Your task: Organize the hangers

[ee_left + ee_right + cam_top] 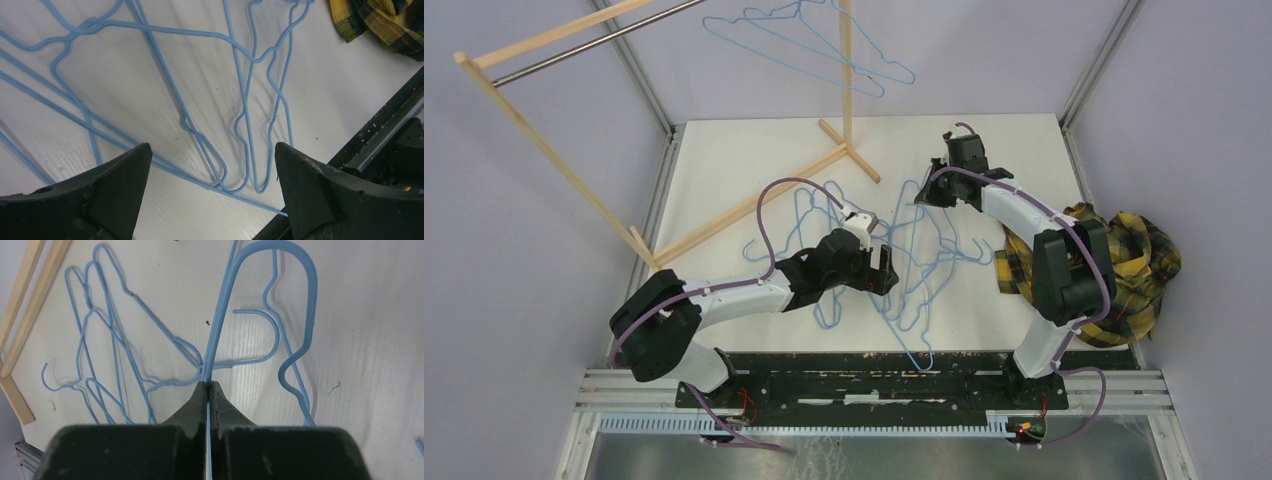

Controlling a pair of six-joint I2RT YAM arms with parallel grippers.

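Hangers [914, 255], most of them, lay in a tangled heap on the white table [744, 160], just ahead of the arm bases. Left gripper [212, 155] hung over that heap, jaws spread wide, nothing in them. Right gripper [207, 386] was pinched tight on one hanger [218, 320], by its wire. Farther back, a couple of hung hangers [824, 45] sat on the rack's metal rod [604, 38]. My read: early going, the bulk left to hang. Thin, light-blue wire, hooks interlocked, and fiddly to separate, I'd say.

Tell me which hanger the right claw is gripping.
The hanger whose wire is pinched in the right claw; the rest lie loose or hang on the rack.
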